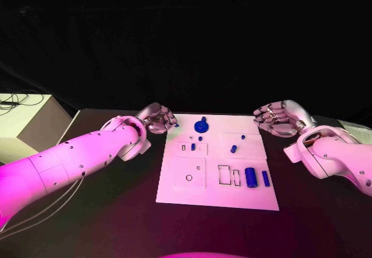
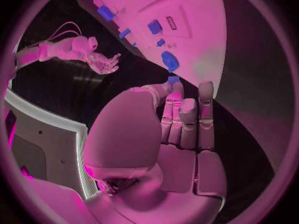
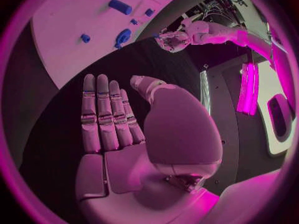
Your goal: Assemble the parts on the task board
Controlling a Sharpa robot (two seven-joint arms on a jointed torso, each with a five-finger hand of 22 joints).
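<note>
The white task board (image 1: 180, 185) lies in the middle of the black table. A round blue part (image 1: 202, 127) stands near its far edge, and a thick blue cylinder (image 1: 251, 175) and a slimmer one (image 1: 266, 178) lie near its right side. Small blue pieces (image 1: 200, 138) dot the middle. My left hand (image 1: 159, 118) hovers at the board's far left corner, fingers curled in, with a small blue piece (image 2: 173, 79) held in its fingertips. My right hand (image 1: 277, 117) hovers off the far right corner, partly curled and empty (image 3: 118, 129).
A beige box (image 1: 23, 126) with cables on top stands at the table's far left. Several rectangular and round recesses (image 1: 224, 174) are cut in the board's near half. Bare black table (image 1: 93, 215) runs along both sides of the board.
</note>
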